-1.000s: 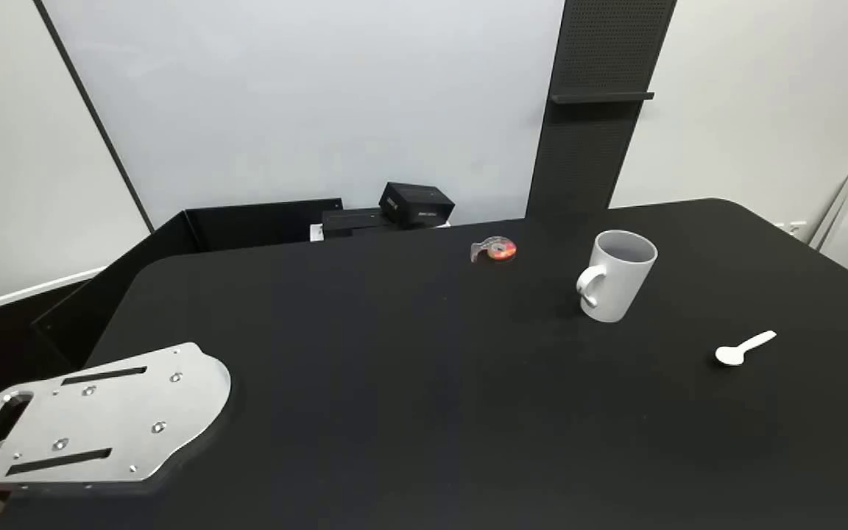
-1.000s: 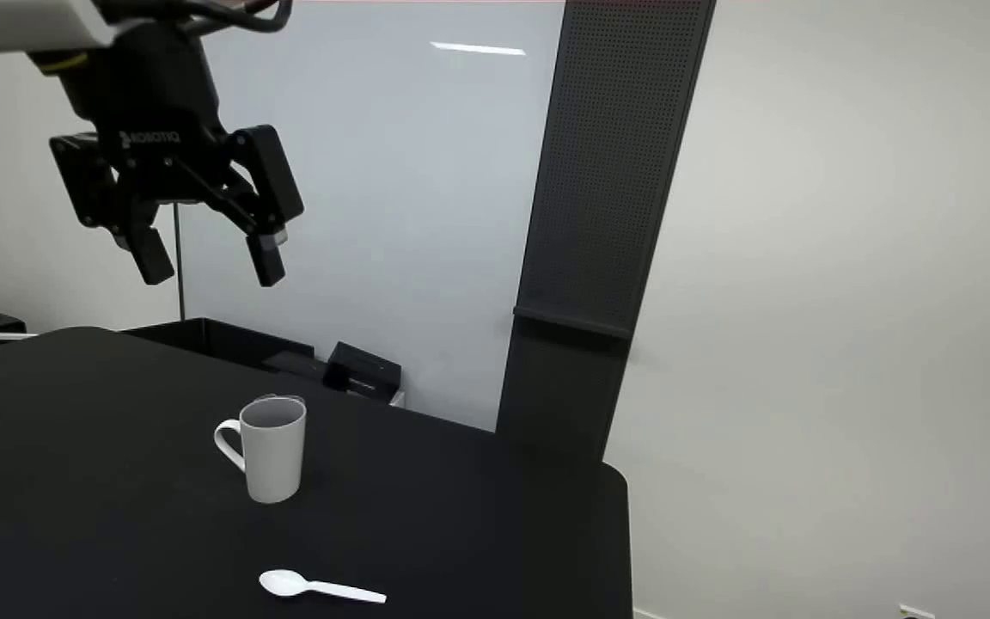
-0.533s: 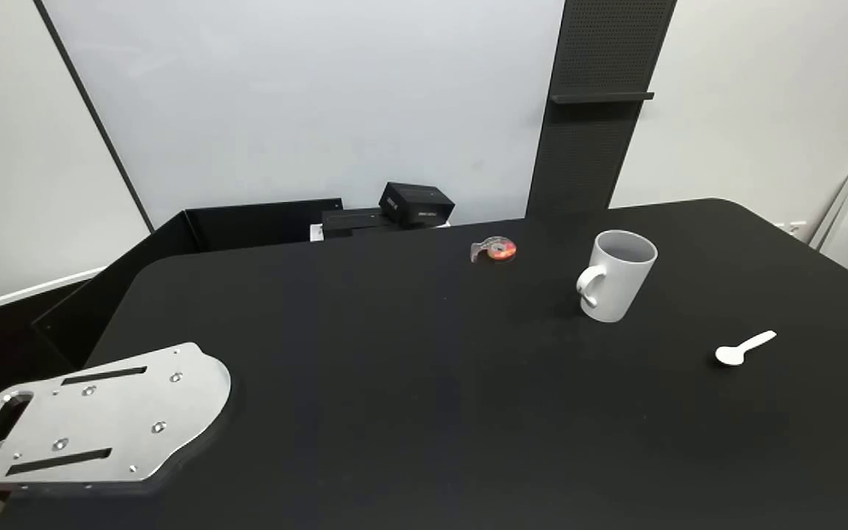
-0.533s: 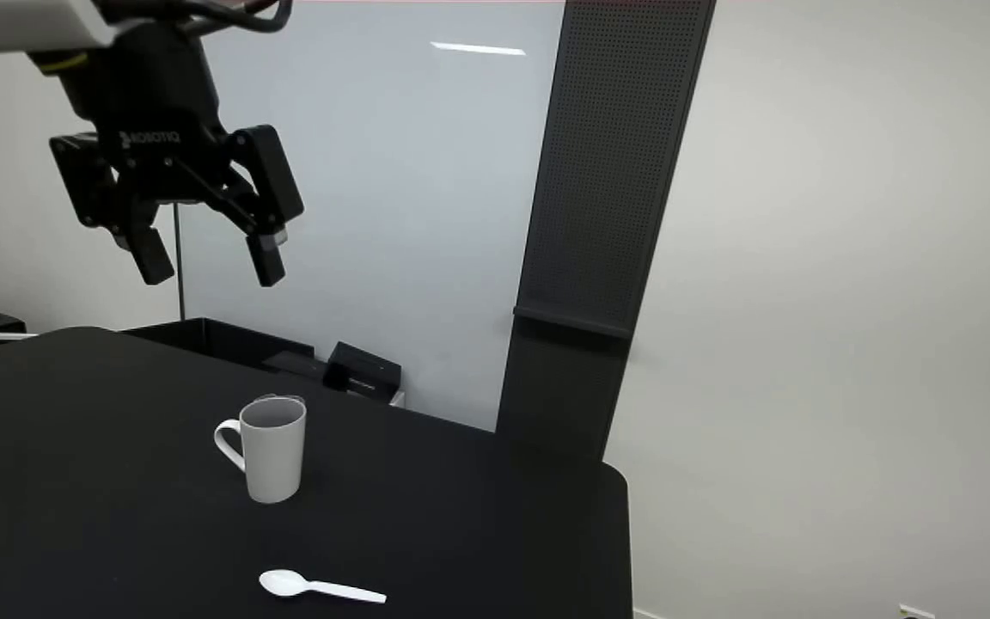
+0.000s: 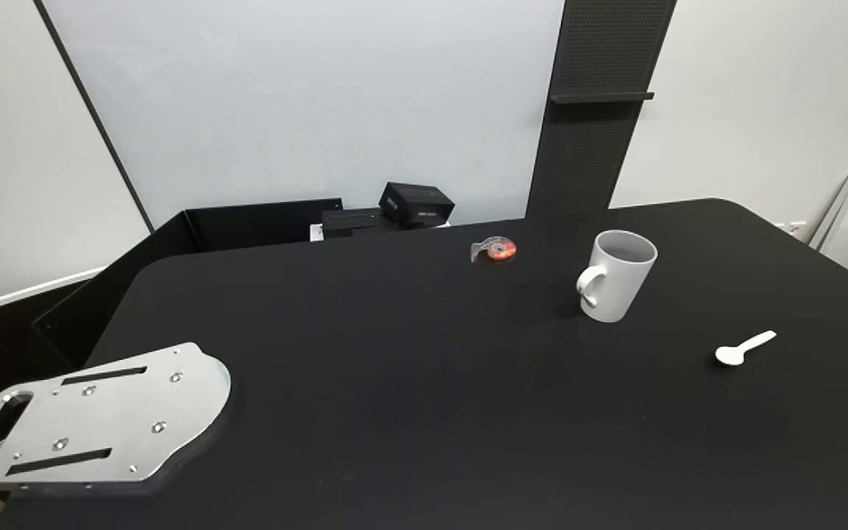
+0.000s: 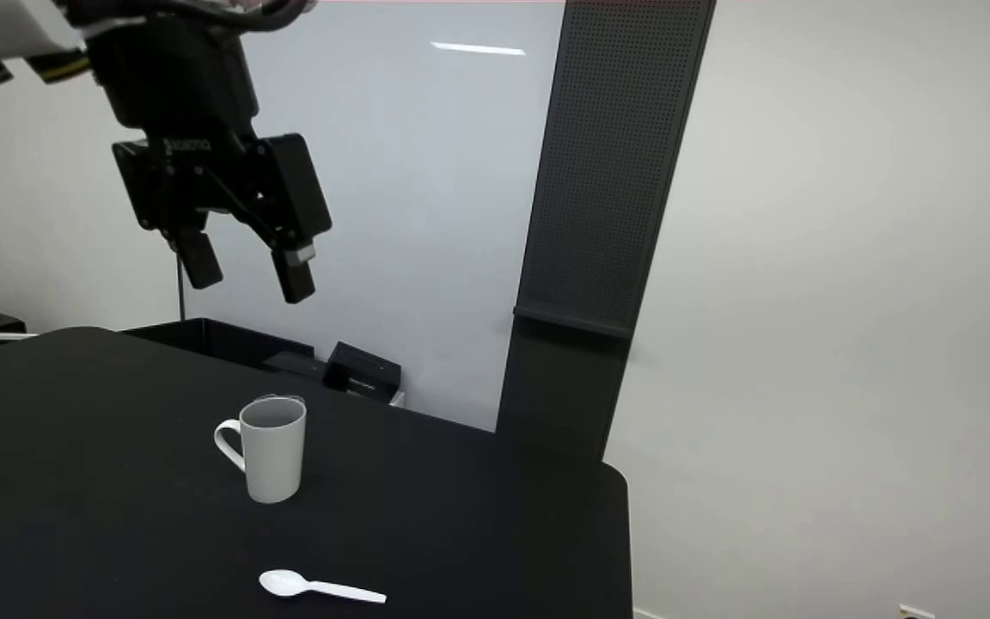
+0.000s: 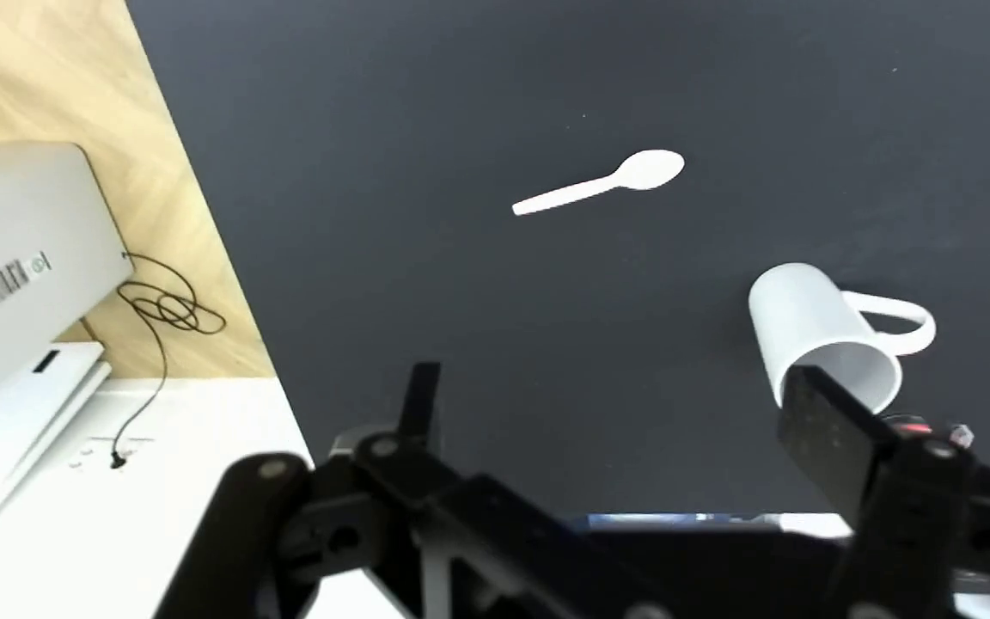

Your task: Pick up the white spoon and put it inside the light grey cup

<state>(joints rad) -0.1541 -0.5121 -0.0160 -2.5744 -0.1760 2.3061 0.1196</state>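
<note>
In an exterior view I had the gripper (image 6: 250, 282) up in the air at left, tilted, well above the table (image 6: 478, 507). Pincer state: fingers spread, with a broad gap between the tips. My wrist view agreed, one finger standing at left and one at right.

White spoon (image 7: 620, 179): lay flat on the black tabletop, apart from the light grey cup (image 5: 615, 283). I read it as nearer than the cup, and toward its right, in both exterior views. In each of these the bowl end pointed left and the handle ran right.

Cup: stood upright on its base, handle to the left in both exterior views. I could see its upper inner wall; the bottom inside was hidden. In my wrist feed one finger hid a little of the rim.

Other items, from an exterior view: a pale metal plate (image 5: 122, 412) with slots lay at near left, well apart from cup and spoon. A small red-and-clear tape dispenser (image 5: 505, 253) lay at the far side, left of the cup. Past the far edge I noted a black box (image 5: 418, 205), tipped at an angle.
</note>
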